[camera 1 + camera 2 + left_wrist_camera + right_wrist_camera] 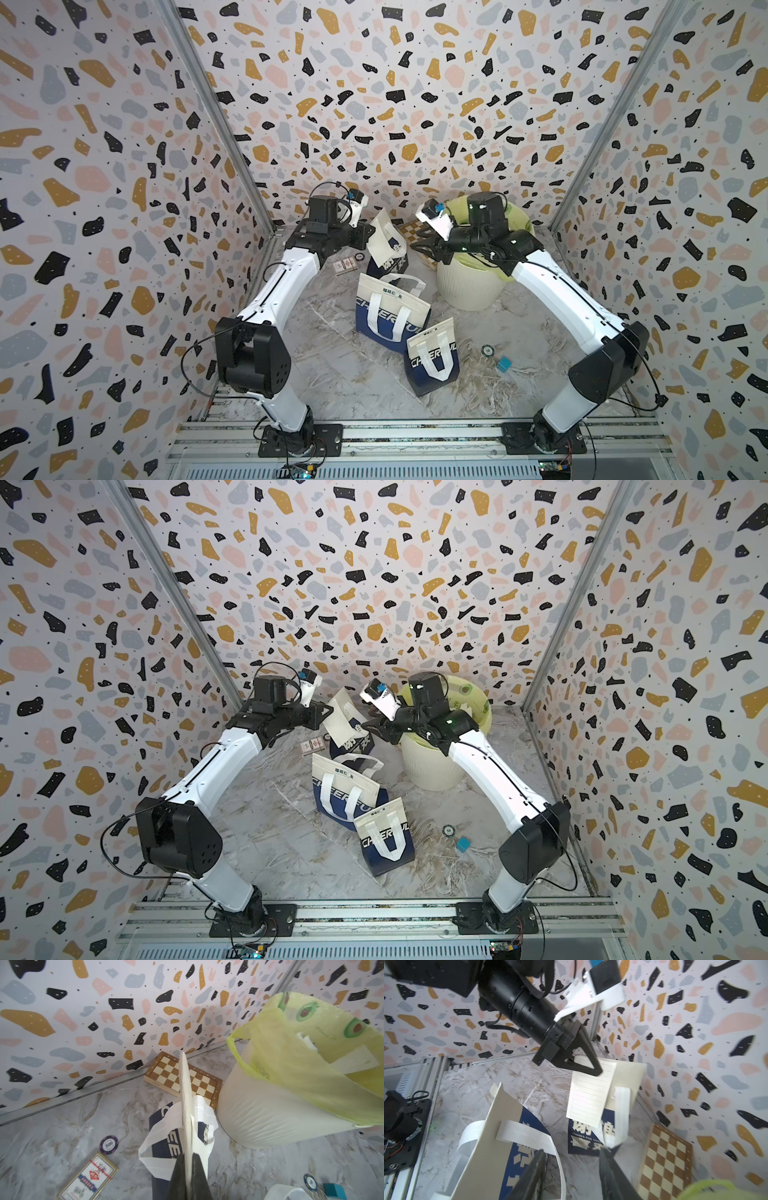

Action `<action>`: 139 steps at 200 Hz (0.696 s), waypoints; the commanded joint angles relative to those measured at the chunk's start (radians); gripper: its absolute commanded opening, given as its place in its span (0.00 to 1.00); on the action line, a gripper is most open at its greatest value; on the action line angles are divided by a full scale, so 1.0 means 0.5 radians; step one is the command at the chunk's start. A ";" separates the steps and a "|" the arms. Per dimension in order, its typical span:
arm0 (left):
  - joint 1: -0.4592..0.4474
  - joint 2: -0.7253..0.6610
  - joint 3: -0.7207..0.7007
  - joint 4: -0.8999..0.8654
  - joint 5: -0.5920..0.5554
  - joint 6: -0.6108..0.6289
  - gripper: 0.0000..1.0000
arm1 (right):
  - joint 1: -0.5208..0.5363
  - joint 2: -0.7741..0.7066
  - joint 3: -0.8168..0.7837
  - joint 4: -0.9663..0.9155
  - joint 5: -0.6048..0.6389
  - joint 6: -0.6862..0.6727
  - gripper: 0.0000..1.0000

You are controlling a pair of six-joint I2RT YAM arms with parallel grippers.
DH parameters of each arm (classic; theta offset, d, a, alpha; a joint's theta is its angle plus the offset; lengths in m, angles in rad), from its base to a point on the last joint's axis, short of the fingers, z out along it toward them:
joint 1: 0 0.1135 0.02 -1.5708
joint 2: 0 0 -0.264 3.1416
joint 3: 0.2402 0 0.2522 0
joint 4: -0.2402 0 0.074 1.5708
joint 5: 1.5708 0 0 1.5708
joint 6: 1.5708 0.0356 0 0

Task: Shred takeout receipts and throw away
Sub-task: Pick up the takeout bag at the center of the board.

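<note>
A takeout receipt (589, 1095), an off-white lined sheet, hangs above the back tote bag (588, 1138). My left gripper (188, 1155) is shut on its upper corner. In the left wrist view the receipt (185, 1084) shows edge-on between the fingers. In both top views the receipt (383, 232) (341, 721) is at the back centre, beside my left gripper (368, 230). My right gripper (572, 1150) (415, 249) is open just right of the sheet, holding nothing. A cream bin (469, 291) (259, 1109) with a yellow-green liner holds white paper scraps (357, 1061).
Two more navy-and-cream tote bags (388, 311) (432, 357) lie mid-table. A chessboard (409, 230) (166, 1072) sits at the back wall. A red-and-white card (345, 266) and poker chip (109, 1144) lie left; another chip (487, 351) and a teal block (504, 363) lie right.
</note>
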 commanded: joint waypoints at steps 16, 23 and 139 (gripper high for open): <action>0.039 -0.079 -0.110 0.439 0.519 0.158 0.00 | 0.010 0.202 0.134 0.104 -0.173 -0.131 0.46; 0.039 -0.090 -0.136 0.494 0.537 0.143 0.00 | 0.011 0.236 0.171 0.099 -0.193 -0.144 0.46; 0.039 -0.171 -0.357 0.970 0.837 0.190 0.00 | -0.020 0.452 0.379 0.226 -0.059 -0.057 0.52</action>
